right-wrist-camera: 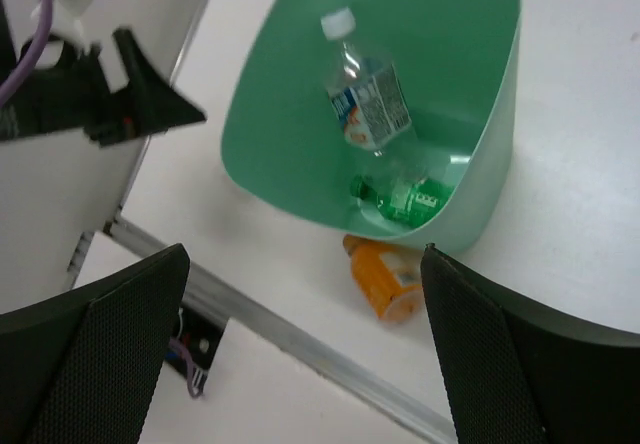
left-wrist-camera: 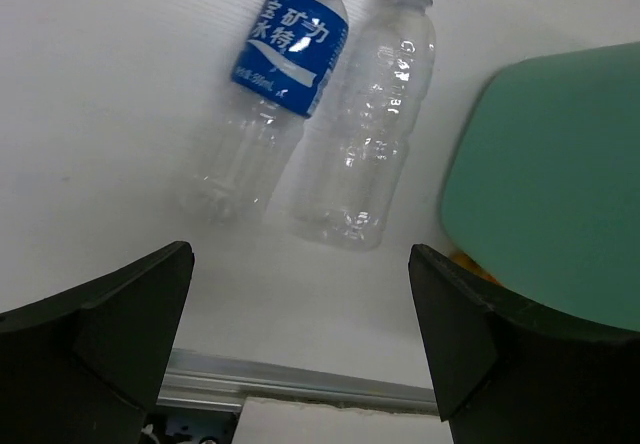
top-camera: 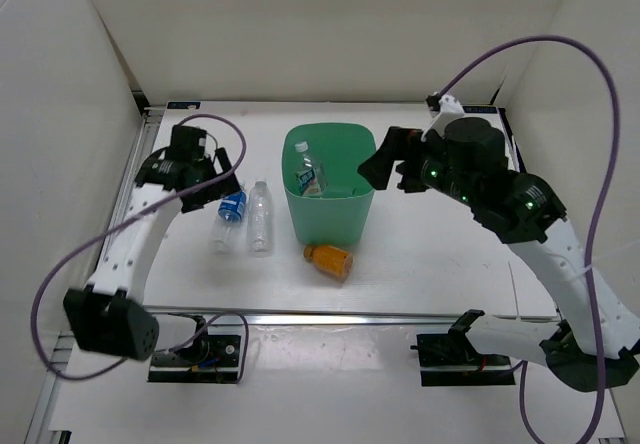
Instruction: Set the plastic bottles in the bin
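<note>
White table [top-camera: 420, 274] bears the bin [top-camera: 330, 226], green bottle [right-wrist-camera: 400, 196] inside; clear bottle [top-camera: 260, 219] at its 9 o'clock, orange bottle [top-camera: 330, 260] at 6. Left gripper [top-camera: 224, 185] and right gripper [top-camera: 380, 159] gape, empty.

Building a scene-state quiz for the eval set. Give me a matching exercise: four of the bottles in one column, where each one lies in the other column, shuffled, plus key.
Column 1
1. blue-label bottle
2. plain bottle
3. orange bottle
4. green bottle

Column 2
a. lying at the bottom of the bin
b. on the table, just at the bin's near side
c. on the table, farthest left in the top view
d. on the table, between another bottle and the bin

Pairs: 1-c, 2-d, 3-b, 4-a
</note>
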Available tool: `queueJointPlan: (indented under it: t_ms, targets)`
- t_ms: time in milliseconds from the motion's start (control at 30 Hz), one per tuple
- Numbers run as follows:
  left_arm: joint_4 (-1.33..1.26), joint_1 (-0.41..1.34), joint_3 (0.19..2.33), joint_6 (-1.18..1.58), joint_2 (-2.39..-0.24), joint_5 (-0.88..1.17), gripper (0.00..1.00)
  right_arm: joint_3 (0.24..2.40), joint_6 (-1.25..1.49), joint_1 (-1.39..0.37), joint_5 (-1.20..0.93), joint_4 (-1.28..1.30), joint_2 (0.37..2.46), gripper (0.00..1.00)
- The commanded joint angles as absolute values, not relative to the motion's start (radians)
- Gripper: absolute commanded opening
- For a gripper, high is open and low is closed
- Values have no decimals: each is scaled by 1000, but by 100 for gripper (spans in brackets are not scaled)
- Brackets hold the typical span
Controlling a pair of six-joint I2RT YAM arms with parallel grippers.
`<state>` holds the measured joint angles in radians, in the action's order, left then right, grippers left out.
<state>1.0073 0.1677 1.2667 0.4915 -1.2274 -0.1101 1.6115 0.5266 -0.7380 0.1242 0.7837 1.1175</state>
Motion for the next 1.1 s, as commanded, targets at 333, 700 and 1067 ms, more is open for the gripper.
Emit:
queueJointPlan:
  t_ms: [333, 700, 1067]
  targets:
    - [779, 120, 1264, 410, -1558, -127, 100, 1502, 528, -738, -71, 782, 1020, 100]
    - [661, 120, 1138, 379, -1657, -55, 100, 1511, 465, -680, -132, 827, 997, 100]
    - [652, 120, 1068, 408, -1758, -8, 71, 1588, 445, -609, -198, 891, 1032, 100]
